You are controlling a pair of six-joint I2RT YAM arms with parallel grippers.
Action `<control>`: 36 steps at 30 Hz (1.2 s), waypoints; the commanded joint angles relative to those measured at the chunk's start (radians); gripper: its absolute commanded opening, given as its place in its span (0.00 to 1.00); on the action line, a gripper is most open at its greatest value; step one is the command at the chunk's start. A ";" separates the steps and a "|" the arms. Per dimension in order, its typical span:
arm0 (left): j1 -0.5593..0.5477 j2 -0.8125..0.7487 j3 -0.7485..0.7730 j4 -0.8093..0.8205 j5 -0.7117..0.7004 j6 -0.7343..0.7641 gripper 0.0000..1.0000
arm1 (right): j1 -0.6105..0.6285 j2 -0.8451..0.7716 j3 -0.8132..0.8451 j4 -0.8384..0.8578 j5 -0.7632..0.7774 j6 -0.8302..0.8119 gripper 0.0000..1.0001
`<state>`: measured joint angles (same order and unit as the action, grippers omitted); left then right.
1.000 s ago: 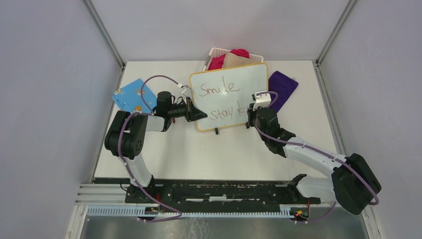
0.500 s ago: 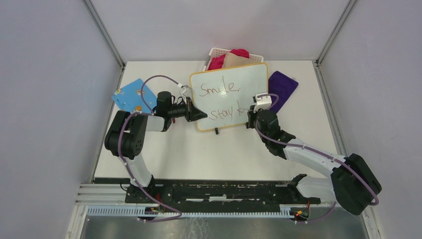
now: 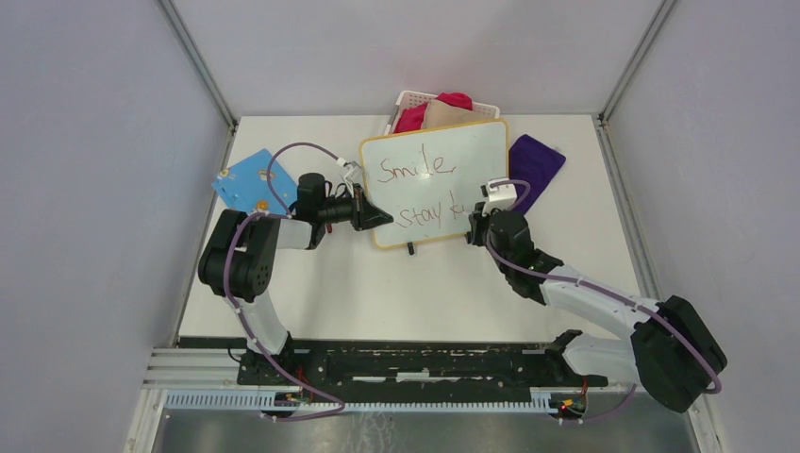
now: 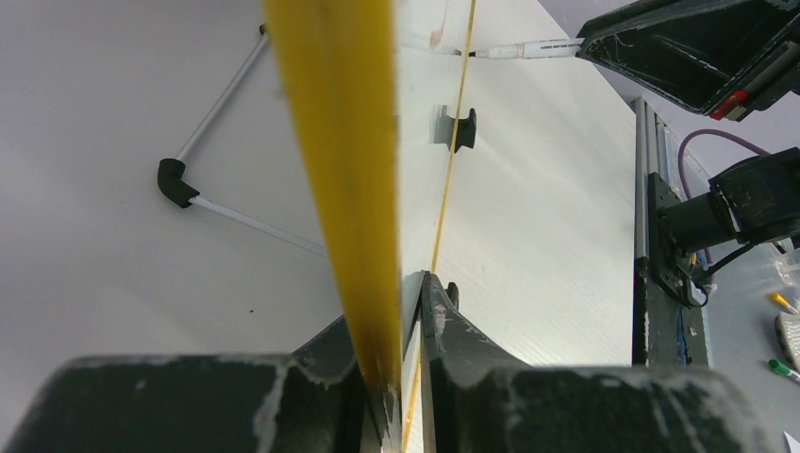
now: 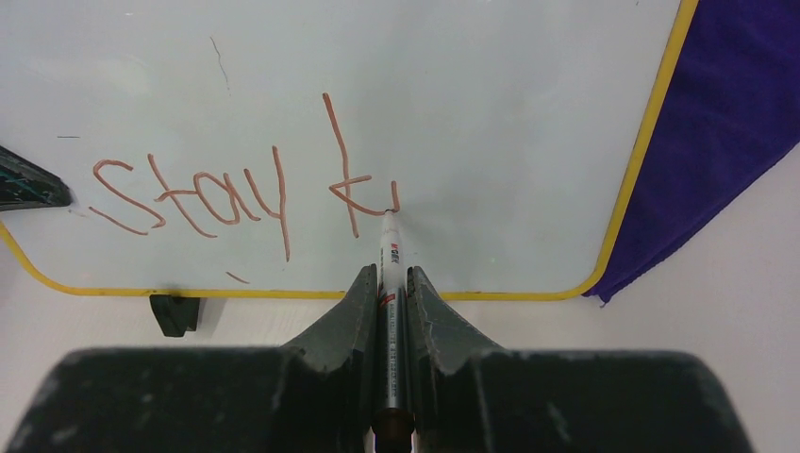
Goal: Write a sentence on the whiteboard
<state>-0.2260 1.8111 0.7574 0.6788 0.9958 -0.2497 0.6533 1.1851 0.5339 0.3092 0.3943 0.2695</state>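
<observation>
The whiteboard [image 3: 443, 156] sits in the upper middle of the top view on the desk [image 3: 396, 283], with a purple cloth [image 3: 536, 162] at its right edge. The sentence [image 5: 189, 193] so far reads "Smile" above "stay k" in red. The left fingers [image 4: 443, 321] are clamped on the board's yellow lower-left rim. The right fingers [image 5: 429, 321] are closed around a marker [image 5: 390, 260], its tip on the board just after the "k".
</observation>
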 commanded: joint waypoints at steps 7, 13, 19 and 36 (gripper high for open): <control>-0.030 0.057 -0.018 -0.168 -0.140 0.090 0.02 | -0.004 -0.096 0.055 -0.013 0.018 -0.004 0.00; -0.027 0.052 -0.023 -0.168 -0.139 0.083 0.02 | -0.006 -0.093 0.057 0.001 0.037 -0.029 0.00; -0.030 0.057 -0.021 -0.168 -0.143 0.083 0.02 | -0.008 -0.088 0.022 0.023 0.037 -0.025 0.00; -0.030 0.057 -0.019 -0.173 -0.143 0.085 0.02 | -0.038 -0.005 0.062 0.060 0.048 -0.013 0.00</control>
<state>-0.2260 1.8122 0.7586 0.6785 0.9958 -0.2497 0.6231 1.1725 0.5480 0.2996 0.4297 0.2565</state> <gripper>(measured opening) 0.215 0.176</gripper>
